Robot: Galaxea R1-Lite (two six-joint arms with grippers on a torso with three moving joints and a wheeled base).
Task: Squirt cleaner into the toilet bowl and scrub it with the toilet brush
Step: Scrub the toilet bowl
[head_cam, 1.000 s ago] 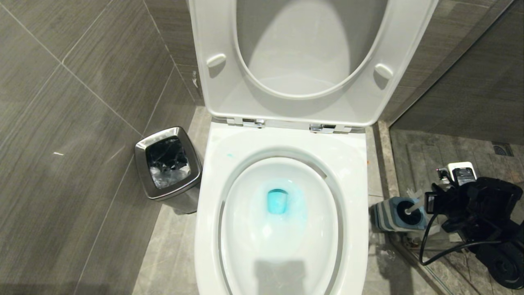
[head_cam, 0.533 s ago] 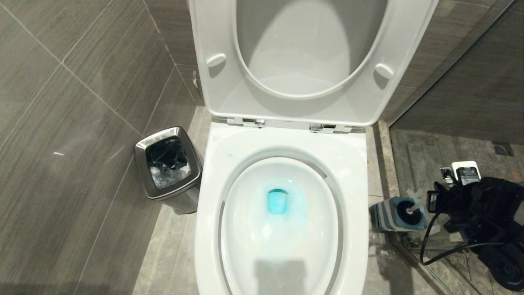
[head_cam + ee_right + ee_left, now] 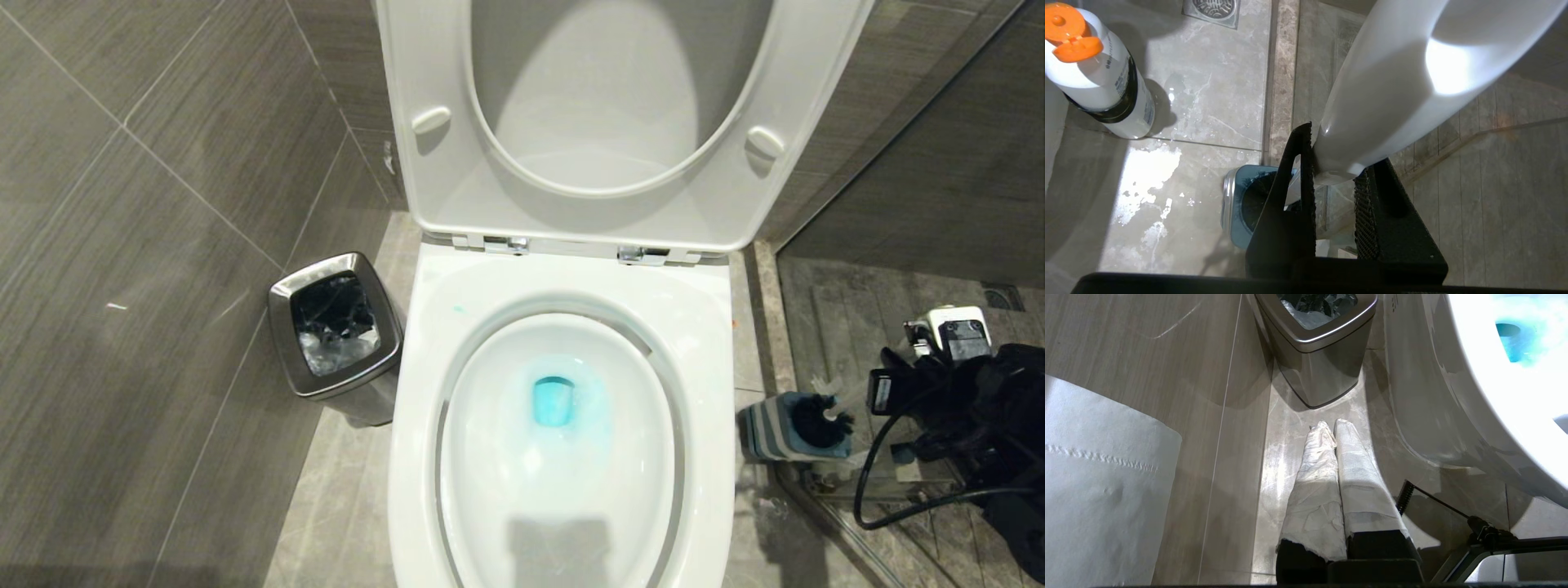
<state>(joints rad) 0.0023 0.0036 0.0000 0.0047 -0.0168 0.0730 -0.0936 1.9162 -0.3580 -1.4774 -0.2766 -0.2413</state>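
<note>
Grey-tiled bathroom | white glossy ceramic toilet bowl [image 3: 563, 441] centre, turquoise-blue cleaner [image 3: 563, 402] pooled | right gripper [image 3: 1333, 181] lower right, jaws clamped on slim white-handled, black-bristled toilet brush [image 3: 1396, 77] | left gripper [image 3: 1331, 426] jaws closed, empty.

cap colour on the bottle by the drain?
Orange flip cap on a white bottle; the right wrist view shows it best.

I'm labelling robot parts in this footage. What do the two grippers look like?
The left gripper has two long fingers wrapped in white tape or paper over black bases. The right gripper is bare black, with wedge-shaped fingers and ridged inner pads; a black cable loops beside it, and a small white-and-black box sits on its wrist.
</note>
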